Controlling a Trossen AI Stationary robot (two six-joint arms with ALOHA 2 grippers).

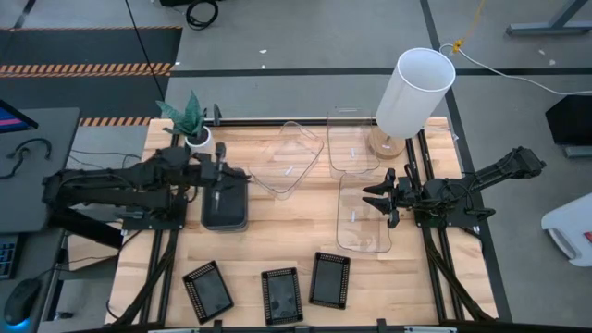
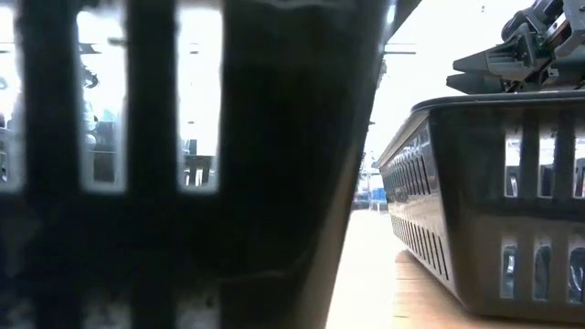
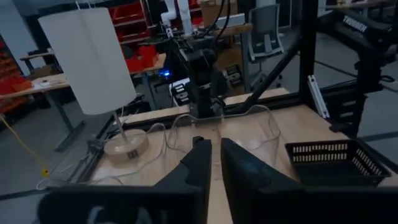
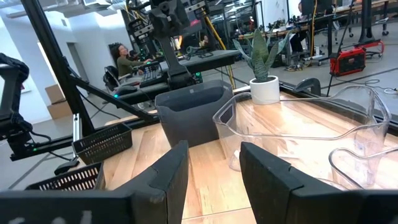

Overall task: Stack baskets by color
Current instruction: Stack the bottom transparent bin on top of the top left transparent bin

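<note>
left hand closing empty above the grey bins; right hand apart above a clear bin; light, stiff, probably slippery plastic, so grab the rim

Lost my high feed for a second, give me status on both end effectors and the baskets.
Left end effector closing on nothing, above grey basket stack. Right end effector open, over a clear basket. Three black mesh trays unstacked up front. Nothing blocking.

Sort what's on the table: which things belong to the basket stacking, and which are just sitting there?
Job: grey basket stack under the left pincer; three clear baskets; three black mesh trays.
Bystanders: white cylinder; potted plant.
</note>
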